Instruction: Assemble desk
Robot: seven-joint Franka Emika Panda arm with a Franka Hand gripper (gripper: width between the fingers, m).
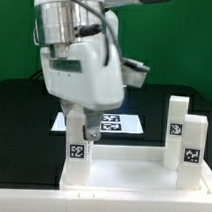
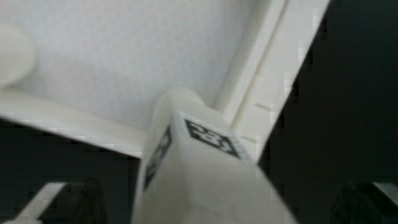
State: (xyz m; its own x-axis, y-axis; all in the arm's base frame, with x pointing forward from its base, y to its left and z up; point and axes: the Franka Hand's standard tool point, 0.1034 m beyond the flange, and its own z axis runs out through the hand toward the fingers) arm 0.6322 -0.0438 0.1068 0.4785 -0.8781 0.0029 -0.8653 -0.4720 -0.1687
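Right, the gripper is seen low over the tabletop, and a leg is stood upright beneath it, long axis vertical, tagged face turned toward the exterior camera. The fingers are open around the leg's upper end. Directly below the fingers the leg's foot is met by the tabletop's corner at the exterior view's left; whether it is seated in a socket cannot be told. The tabletop is laid flat, long axis running across the exterior view. Well away from the fingers, toward the exterior view's right, two more legs are stood upright at the tabletop's far end. Behind the fingers the marker board is lying on the dark table. In the wrist view the leg is seen against the tabletop's rim.
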